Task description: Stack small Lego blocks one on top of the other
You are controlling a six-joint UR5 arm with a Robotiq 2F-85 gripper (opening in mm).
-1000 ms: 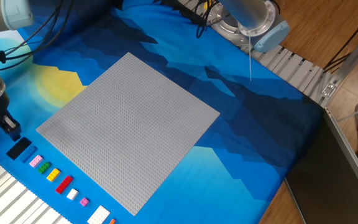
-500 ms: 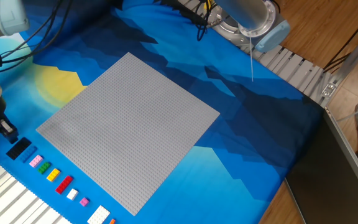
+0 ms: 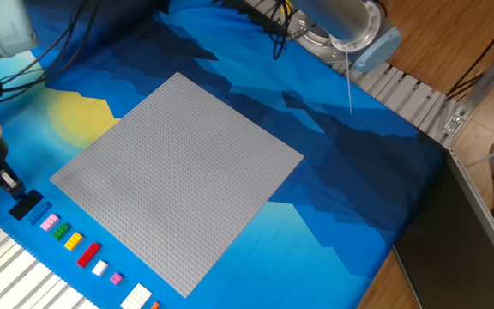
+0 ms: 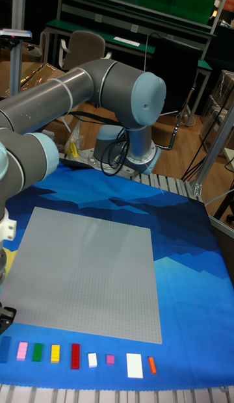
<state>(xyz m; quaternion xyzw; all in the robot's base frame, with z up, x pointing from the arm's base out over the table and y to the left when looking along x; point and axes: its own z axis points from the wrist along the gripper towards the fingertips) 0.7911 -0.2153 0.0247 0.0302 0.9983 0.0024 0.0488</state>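
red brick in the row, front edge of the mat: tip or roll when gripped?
The red brick is boxy and lies flat on the cloth mat, so it probably won't roll. It looks long and thin; an off-centre grip may twist it. The yellow brick sits close beside it, so a nudge is possible.

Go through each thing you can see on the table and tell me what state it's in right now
hand: just above the black block, holding nothing visible; open or shut unclear
black block: flat on the cloth, unstacked
pink block: flat in the row, unstacked
green block: flat, unstacked
yellow block: flat, unstacked
red block: flat, unstacked
grey baseplate: flat, nothing on it
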